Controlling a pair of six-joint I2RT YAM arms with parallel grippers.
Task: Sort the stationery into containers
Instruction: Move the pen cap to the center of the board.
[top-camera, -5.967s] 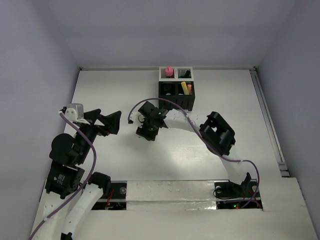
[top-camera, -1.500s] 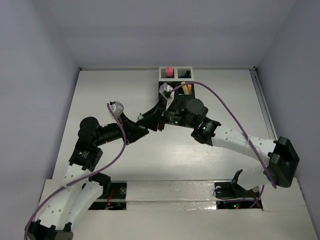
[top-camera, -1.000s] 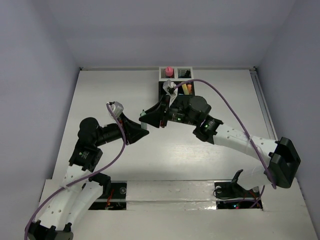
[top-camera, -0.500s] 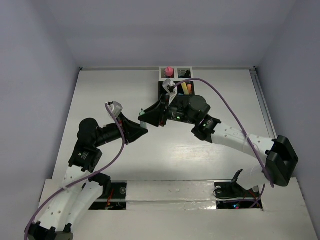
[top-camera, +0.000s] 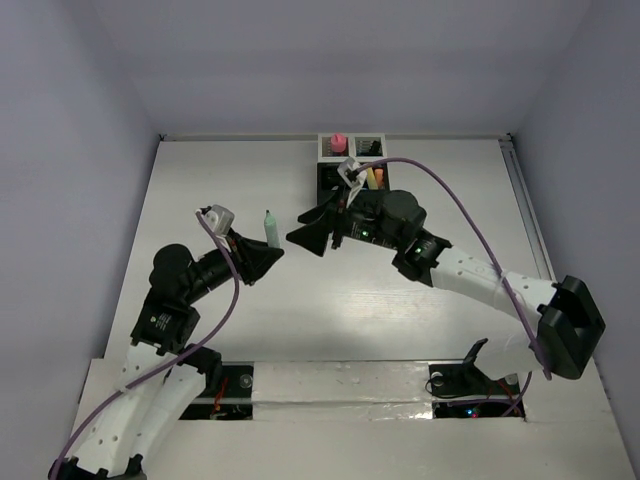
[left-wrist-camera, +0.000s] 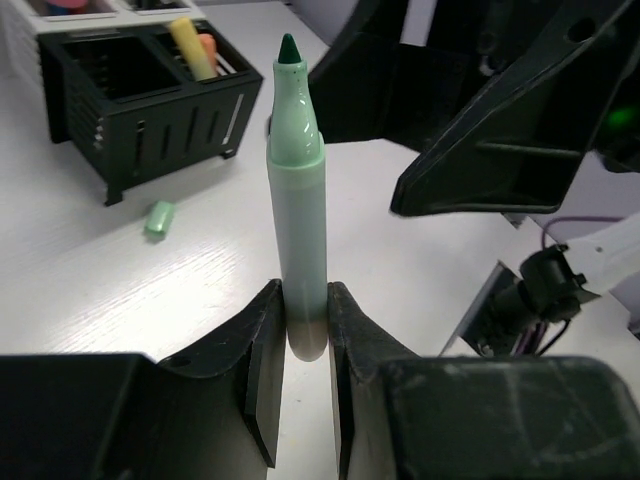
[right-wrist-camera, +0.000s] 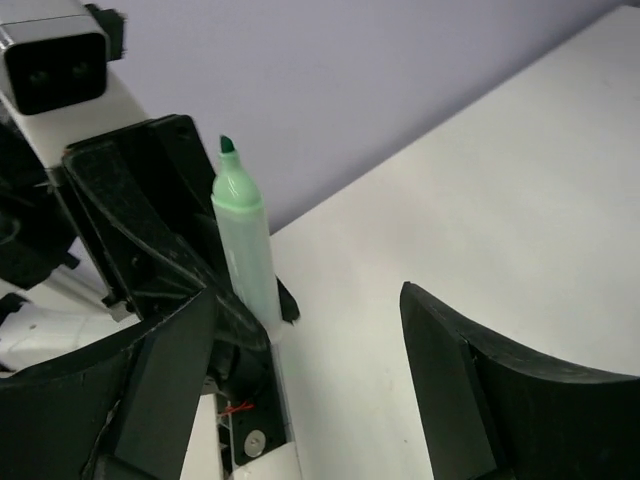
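A light green marker (left-wrist-camera: 297, 200) with a bare dark green tip stands upright in my left gripper (left-wrist-camera: 305, 330), which is shut on its lower end. From above, the marker (top-camera: 268, 228) sits left of my right gripper (top-camera: 308, 233), which is open and apart from it. In the right wrist view the marker (right-wrist-camera: 245, 250) rises beside my right gripper's left finger, and the open right gripper (right-wrist-camera: 310, 370) holds nothing. A small green cap (left-wrist-camera: 158, 218) lies on the table in front of the mesh organizer (left-wrist-camera: 150, 130). The organizer (top-camera: 352, 148) holds a pink tube (top-camera: 338, 142), a yellow pen (left-wrist-camera: 190, 45) and an orange one (left-wrist-camera: 207, 50).
The organizer stands at the table's back edge, just behind my right wrist. Purple cables loop over both arms. Walls close in the table (top-camera: 450, 200) on the left, back and right.
My right gripper opened and let go of the marker, then drew back to the right. My left gripper, shut on the marker, carried it left and away.
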